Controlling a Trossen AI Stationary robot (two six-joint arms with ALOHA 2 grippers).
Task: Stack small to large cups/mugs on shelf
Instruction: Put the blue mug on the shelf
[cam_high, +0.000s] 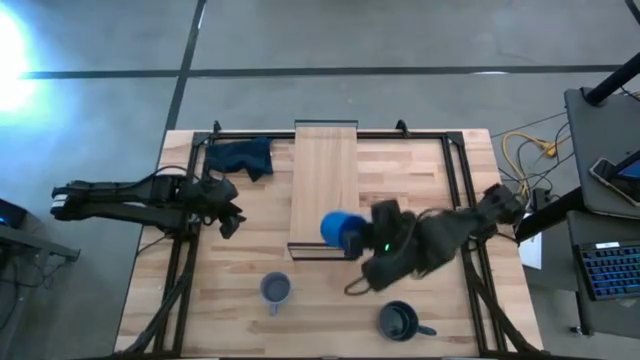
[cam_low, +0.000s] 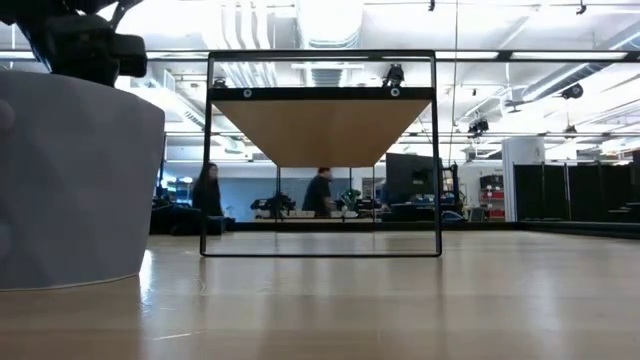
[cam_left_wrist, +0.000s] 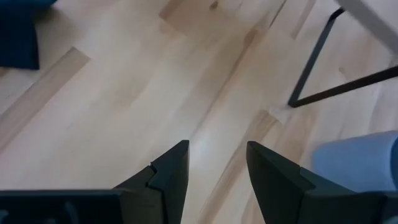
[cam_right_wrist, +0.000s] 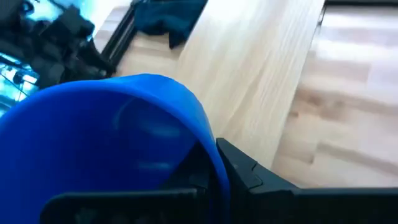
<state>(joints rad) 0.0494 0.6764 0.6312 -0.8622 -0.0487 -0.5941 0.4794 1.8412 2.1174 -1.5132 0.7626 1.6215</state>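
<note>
Right gripper (cam_high: 352, 240) is clamped on the rim of the bright blue mug (cam_high: 338, 228), one finger showing inside the wall in the right wrist view, and holds it at the near end of the shelf (cam_high: 324, 170), just by the dark frame. Because the order runs small to large, this medium mug seems meant for the middle of the board, so the sound way is to carry it level along the shelf's length, lower it until the base sits flat on the wood, well in from both long edges, and only then release. Room should be left at either end for the small grey-blue mug (cam_high: 275, 289) and the dark navy mug (cam_high: 398, 321), both standing near the counter's (cam_high: 250, 255) front edge. Left gripper (cam_left_wrist: 214, 165) waits open by the counter's left edge, near the dark blue cloth (cam_high: 241, 157).
</note>
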